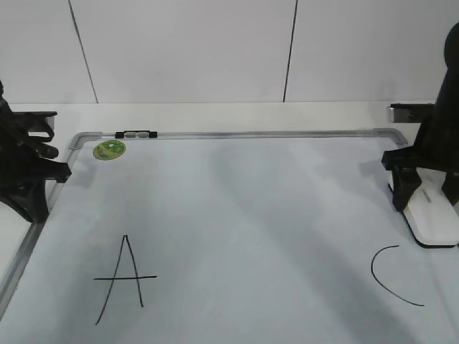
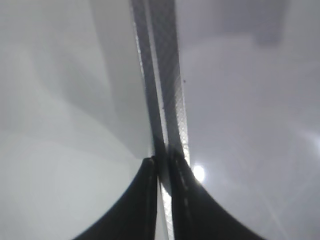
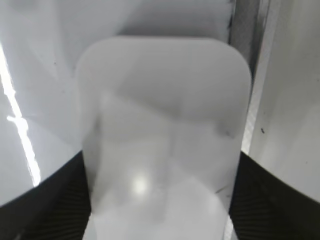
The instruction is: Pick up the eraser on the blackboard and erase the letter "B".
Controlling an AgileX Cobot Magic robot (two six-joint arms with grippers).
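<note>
A pale panelled wall (image 1: pixel 215 50) with two thin dark seams rises behind the far edge of the white tabletop (image 1: pixel 215 113); light is soft, even

Glossy white plastic eraser (image 3: pixel 162 145), smooth shiny blackboard (image 1: pixel 237 215), metal frame (image 1: pixel 272 134)

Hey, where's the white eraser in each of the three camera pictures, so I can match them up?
Exterior view: the eraser lies at the far right edge, on the blackboard above the letter C, with the right tool over it.
Left wrist view: not in it.
Right wrist view: the eraser fills the centre, between the tool's fingers.
Shared landmark: the board's grey frame, crossing the left wrist picture and at upper right in the right wrist picture.
</note>
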